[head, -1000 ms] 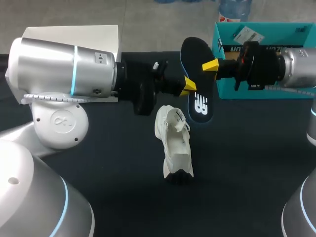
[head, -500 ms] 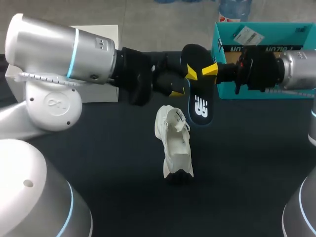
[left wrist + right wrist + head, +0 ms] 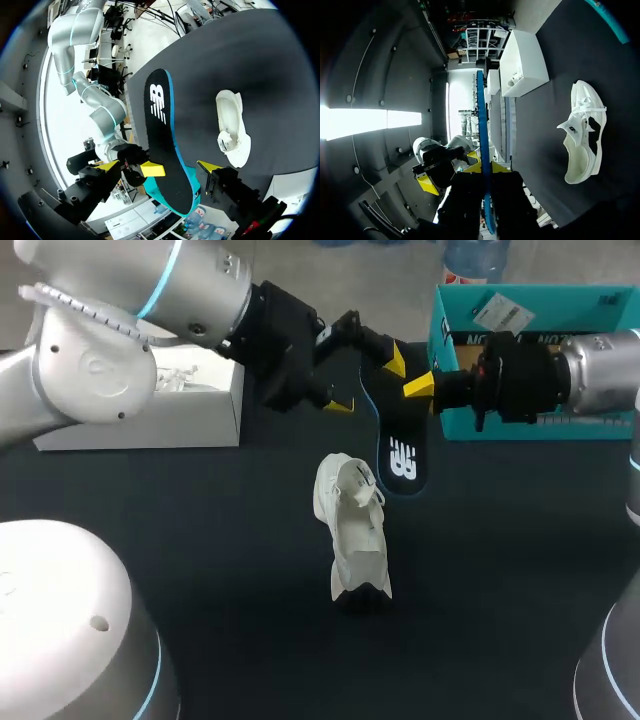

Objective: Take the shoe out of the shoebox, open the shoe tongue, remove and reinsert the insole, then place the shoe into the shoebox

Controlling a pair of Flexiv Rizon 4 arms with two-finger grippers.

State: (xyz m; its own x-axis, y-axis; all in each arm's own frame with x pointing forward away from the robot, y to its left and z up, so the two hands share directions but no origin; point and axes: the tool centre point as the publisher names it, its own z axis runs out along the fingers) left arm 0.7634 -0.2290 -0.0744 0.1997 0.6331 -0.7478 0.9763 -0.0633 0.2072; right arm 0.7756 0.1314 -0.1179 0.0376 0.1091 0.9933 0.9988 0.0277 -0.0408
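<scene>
A black insole (image 3: 402, 455) with a blue rim hangs above the table, and my right gripper (image 3: 420, 385) is shut on its upper edge. In the right wrist view the insole (image 3: 482, 120) shows edge-on between that gripper's (image 3: 485, 167) yellow tips. My left gripper (image 3: 367, 382) is open around the insole's top end, its fingers apart from it on both sides. In the left wrist view the insole (image 3: 162, 135) stands between the wide fingers of the left gripper (image 3: 157, 168). The white shoe (image 3: 355, 525) lies on the dark table below, also seen as the shoe (image 3: 582, 132) and the shoe (image 3: 232, 127).
The teal shoebox (image 3: 560, 425) stands at the back right, behind my right gripper. A white box (image 3: 140, 425) sits at the back left under my left arm; the same white box (image 3: 525, 65) appears beyond the shoe.
My left gripper let go of the insole, opened wide and drew back up and to the left. The right gripper kept its hold on the insole. The shoe stayed put.
</scene>
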